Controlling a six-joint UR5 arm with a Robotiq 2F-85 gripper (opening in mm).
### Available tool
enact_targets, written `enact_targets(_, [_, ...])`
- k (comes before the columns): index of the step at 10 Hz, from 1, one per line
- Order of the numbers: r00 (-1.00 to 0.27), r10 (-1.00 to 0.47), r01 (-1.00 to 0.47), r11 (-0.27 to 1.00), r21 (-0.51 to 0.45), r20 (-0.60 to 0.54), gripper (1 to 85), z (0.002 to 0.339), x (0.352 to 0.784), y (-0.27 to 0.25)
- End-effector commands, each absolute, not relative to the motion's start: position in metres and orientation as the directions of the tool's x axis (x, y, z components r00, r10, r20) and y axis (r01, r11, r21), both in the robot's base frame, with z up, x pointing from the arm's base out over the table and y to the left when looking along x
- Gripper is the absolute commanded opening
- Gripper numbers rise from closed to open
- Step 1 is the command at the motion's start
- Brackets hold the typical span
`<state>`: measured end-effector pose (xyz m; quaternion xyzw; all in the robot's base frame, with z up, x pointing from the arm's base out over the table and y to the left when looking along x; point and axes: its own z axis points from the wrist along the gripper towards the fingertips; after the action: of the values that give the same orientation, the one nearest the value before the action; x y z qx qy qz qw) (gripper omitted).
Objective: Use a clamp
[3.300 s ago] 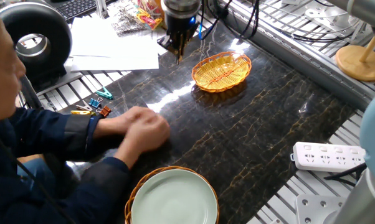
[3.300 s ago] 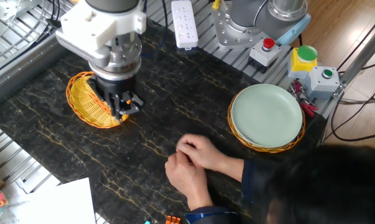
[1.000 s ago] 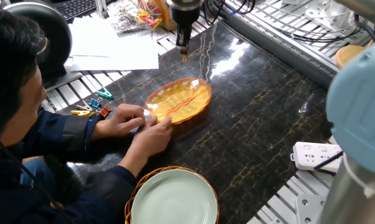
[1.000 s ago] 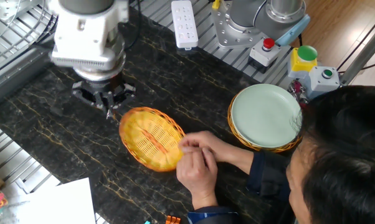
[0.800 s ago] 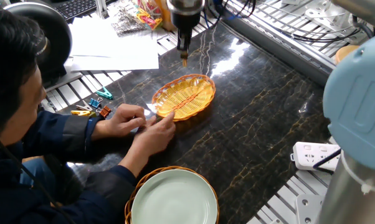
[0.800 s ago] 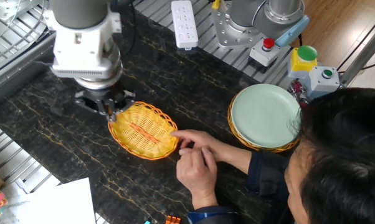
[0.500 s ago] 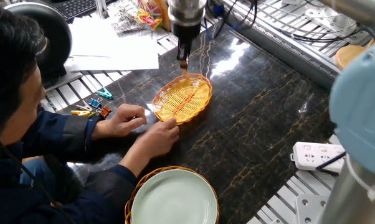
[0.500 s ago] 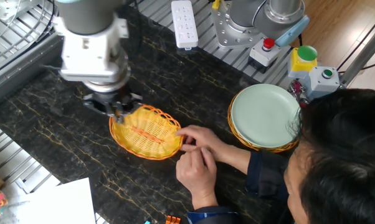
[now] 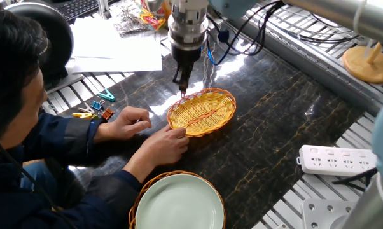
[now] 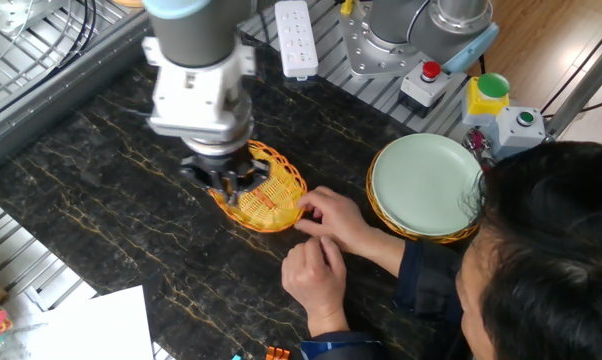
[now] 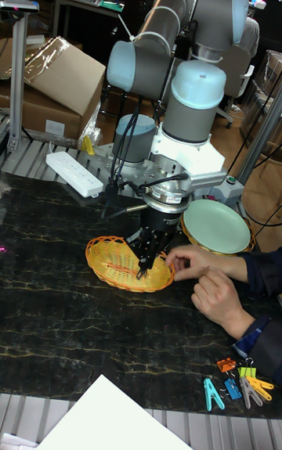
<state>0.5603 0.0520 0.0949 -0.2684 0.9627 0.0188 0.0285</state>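
Jaws look pinched nearly closed at the basket (image 9: 201, 112) rim; I can't tell for sure.

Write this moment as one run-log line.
hand: over basket rim, state unclear | person's hand: touching basket | clips: untouched at table edge

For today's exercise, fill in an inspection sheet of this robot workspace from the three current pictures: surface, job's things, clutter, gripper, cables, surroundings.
Surface: dark marbled table.
Job's things: loose clips at the table edge; the yellow wicker basket.
Clutter: green plate in a second basket; paper sheets.
Gripper: over the basket's rim, shut.
Cables: power strip; black cables behind the arm.
Surroundings: person's hand touching the basket; button box.
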Motion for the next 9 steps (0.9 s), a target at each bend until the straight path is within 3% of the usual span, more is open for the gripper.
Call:
enact_targets(1, [-0.840,-0.536,-0.539,0.842,0.025,-0.081,1.0,0.089,0.567,0.057])
enact_targets(3, [-0.761,-0.646,-0.648,0.761,0.026,-0.048,1.0,0.088,0.585,0.033])
enact_targets(6, [-0.653,-0.757,-0.750,0.648,0.130,0.010,1.0,0.112,0.564,0.001])
enact_targets(9, [-0.600,-0.800,-0.784,0.593,0.186,0.021,1.3,0.098,0.544,-0.010])
